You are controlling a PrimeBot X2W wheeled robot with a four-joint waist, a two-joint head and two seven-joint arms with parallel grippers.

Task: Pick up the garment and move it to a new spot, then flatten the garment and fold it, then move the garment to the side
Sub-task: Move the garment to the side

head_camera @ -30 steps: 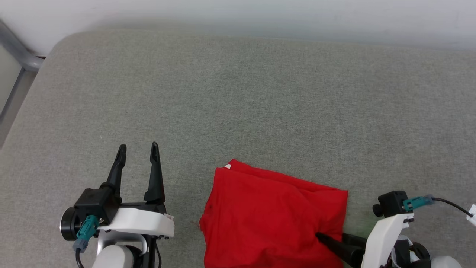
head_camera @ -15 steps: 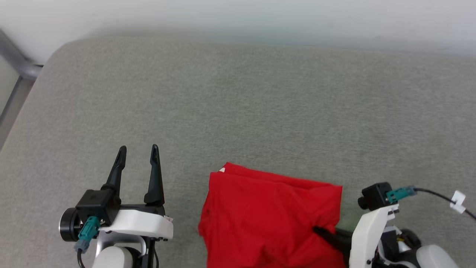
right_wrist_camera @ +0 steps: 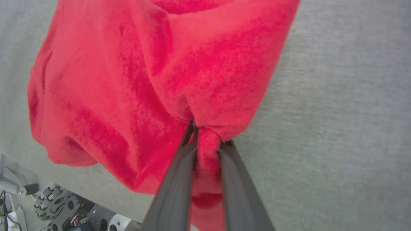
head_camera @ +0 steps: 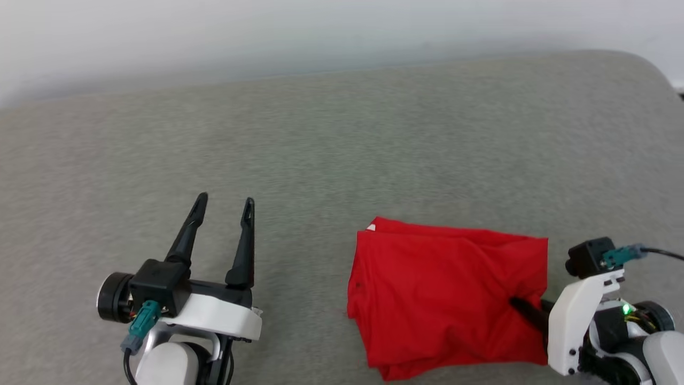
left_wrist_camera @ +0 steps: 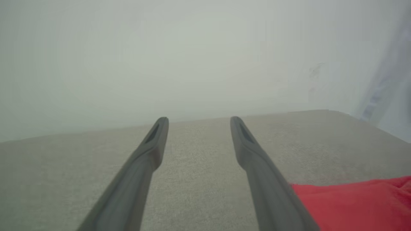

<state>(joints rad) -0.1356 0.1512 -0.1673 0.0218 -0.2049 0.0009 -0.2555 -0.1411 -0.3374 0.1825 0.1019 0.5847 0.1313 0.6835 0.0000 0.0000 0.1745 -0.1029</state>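
Pinching a bunched edge of the garment, right gripper clamped on it, left gripper spread, well apart leftward

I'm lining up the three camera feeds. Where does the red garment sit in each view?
Head view: the garment lies right of centre, low, on the grey surface.
Left wrist view: garment in the bottom right corner.
Right wrist view: garment across the upper left and centre, pinched by the right pincer.
Shared landmark: the grey surface.
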